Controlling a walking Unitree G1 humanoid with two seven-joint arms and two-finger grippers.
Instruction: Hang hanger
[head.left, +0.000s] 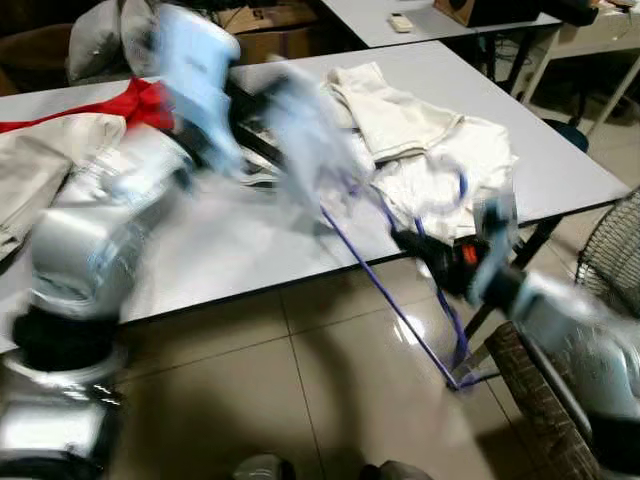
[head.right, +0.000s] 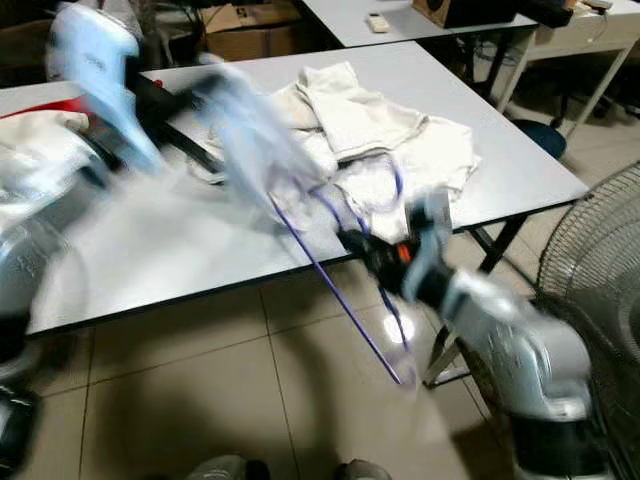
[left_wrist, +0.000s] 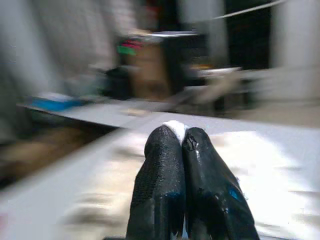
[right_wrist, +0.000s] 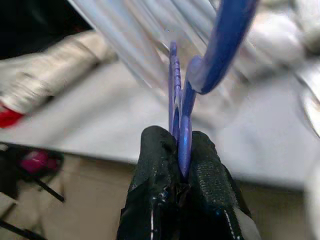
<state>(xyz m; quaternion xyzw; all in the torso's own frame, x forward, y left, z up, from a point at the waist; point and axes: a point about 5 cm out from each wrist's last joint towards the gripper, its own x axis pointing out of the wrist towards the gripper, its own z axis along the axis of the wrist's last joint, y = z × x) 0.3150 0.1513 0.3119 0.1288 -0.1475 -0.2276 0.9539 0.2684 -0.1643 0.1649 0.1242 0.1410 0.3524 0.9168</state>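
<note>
Gripping the blue hanger (right_wrist: 181, 107) edge-on, right gripper (right_wrist: 180, 150) clenched on the thin plastic — both black fingers pressed flat against it. In the head views, hanger is held in the air over the near edge of the white table (head.left: 560, 170), its long blue bar slanting down toward the tiled floor (head.left: 300, 400), with pale cloth (head.left: 300, 130) draped on the upper part. Heavy motion blur there; exact contact between cloth and hanger not resolvable.

Left gripper (left_wrist: 182, 142) closed, a scrap of white fabric (left_wrist: 175, 127) pinched at the tips.

Handling judgement: hanger looks light, stiff, narrow in section — likely to pivot or twist in a pinch taken far from the hook. Smooth plastic, so slip under a swinging load is plausible. Garment soft and limp; will shift its weight freely. Better hold probably close under the hook, where turning leverage is least. White clothes (head.left: 440, 160) heaped on the table behind.
</note>
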